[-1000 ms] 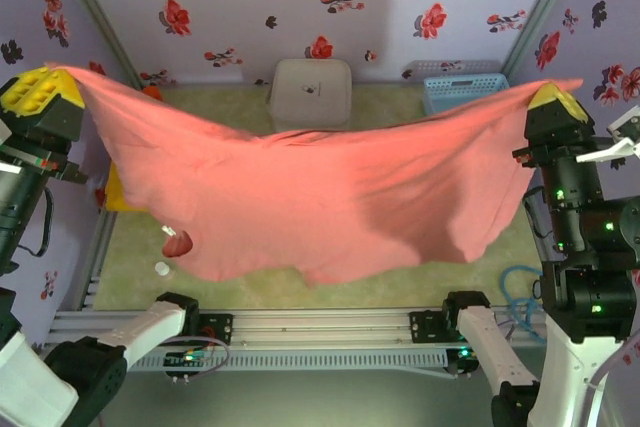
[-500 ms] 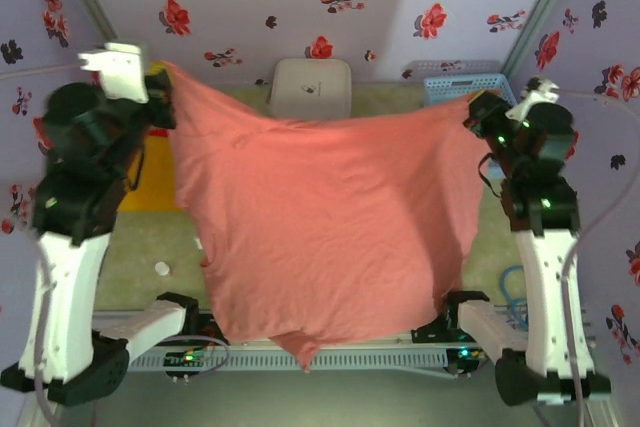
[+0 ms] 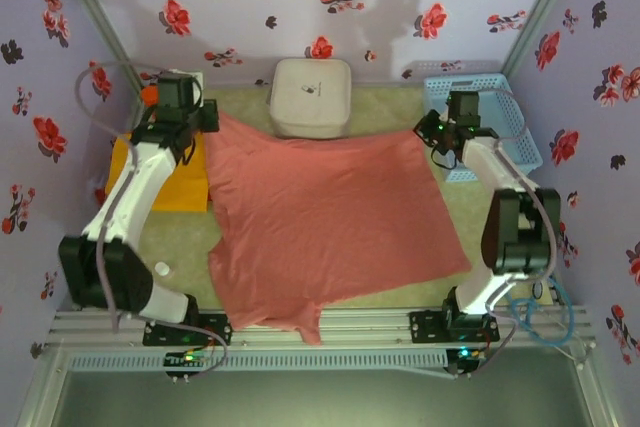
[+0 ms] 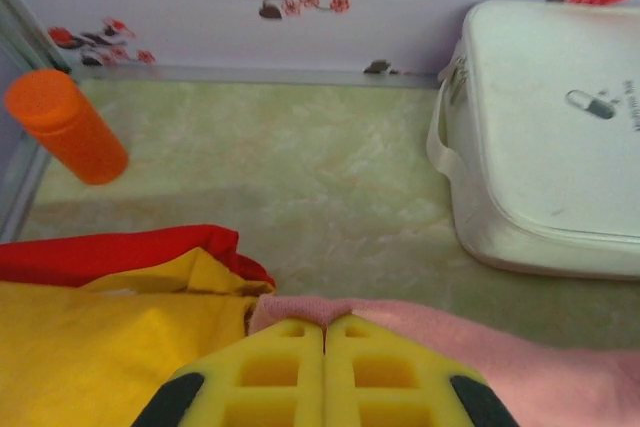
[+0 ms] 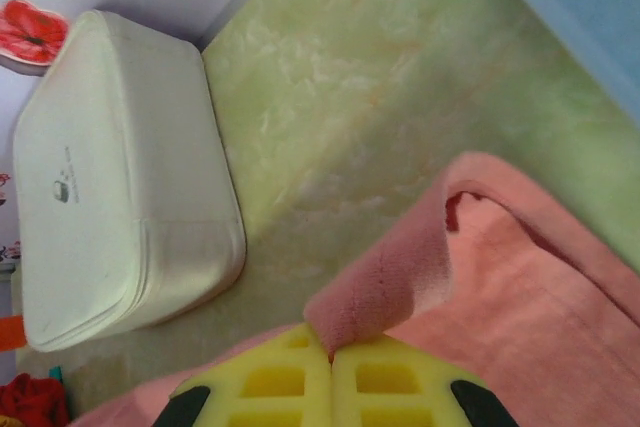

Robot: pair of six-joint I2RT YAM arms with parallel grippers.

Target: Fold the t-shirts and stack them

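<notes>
While the left gripper [image 4: 325, 327] and right gripper [image 5: 331, 355] each pinch a far corner of the pink t-shirt [image 3: 330, 217], it lies spread flat; releasing, then folding, seems next.

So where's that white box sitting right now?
In the top view the white box sits at the table's far middle, just beyond the pink t-shirt's far edge, left of the blue basket.
</notes>
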